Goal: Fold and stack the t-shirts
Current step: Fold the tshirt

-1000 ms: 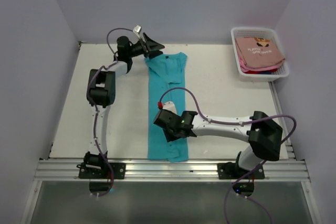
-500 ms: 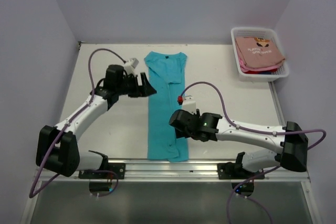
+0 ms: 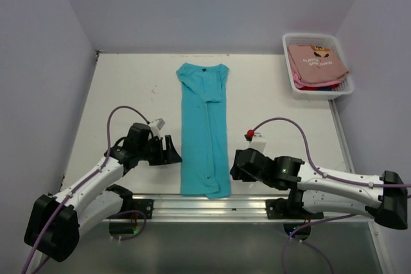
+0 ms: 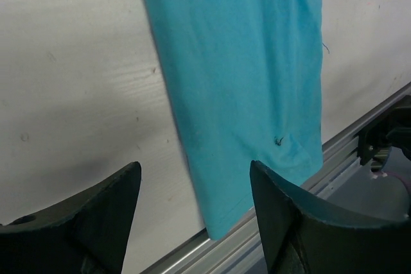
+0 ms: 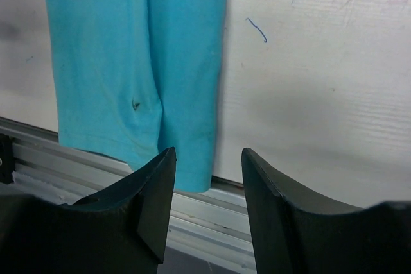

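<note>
A teal t-shirt (image 3: 204,129) lies folded into a long narrow strip down the middle of the table, collar at the far end, hem over the near metal rail. It also shows in the left wrist view (image 4: 244,75) and the right wrist view (image 5: 135,62). My left gripper (image 3: 172,153) is open and empty, low by the strip's near left edge. My right gripper (image 3: 235,170) is open and empty, low by the strip's near right corner. A salmon-pink t-shirt (image 3: 316,62) with dark print lies on top of others showing red and blue edges in the basket.
A white plastic basket (image 3: 319,92) stands at the far right of the table. A metal rail (image 3: 205,205) runs along the near edge. Purple walls close in the left, right and back sides.
Both arms have drawn back toward the near edge. The left gripper came from the shirt's collar end to its near left side; the right gripper slid off the shirt to its near right corner.
</note>
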`<move>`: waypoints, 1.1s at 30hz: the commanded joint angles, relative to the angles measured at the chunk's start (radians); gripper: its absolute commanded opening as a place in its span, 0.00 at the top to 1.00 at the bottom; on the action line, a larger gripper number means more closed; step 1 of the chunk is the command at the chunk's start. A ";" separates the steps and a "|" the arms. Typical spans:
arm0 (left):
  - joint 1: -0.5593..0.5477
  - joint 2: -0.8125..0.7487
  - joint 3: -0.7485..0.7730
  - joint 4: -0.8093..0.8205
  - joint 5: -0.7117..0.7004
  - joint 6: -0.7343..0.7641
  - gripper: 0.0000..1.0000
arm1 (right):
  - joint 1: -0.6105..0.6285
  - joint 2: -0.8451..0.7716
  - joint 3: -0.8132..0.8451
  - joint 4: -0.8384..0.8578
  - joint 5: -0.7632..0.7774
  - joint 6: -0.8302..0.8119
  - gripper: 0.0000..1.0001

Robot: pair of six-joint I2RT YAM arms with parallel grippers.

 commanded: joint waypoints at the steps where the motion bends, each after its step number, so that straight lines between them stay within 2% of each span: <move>1: -0.033 -0.026 -0.098 0.066 0.056 -0.101 0.30 | 0.004 -0.002 -0.051 0.101 -0.072 0.088 0.50; 9: -0.107 -0.042 -0.187 0.139 0.093 -0.190 0.38 | 0.004 0.096 -0.143 0.282 -0.220 0.156 0.55; 16: -0.180 -0.023 -0.233 0.194 0.115 -0.259 0.37 | 0.004 0.172 -0.157 0.345 -0.289 0.183 0.58; 33: -0.300 0.003 -0.233 0.008 0.069 -0.287 0.36 | 0.004 0.123 -0.158 0.207 -0.299 0.228 0.60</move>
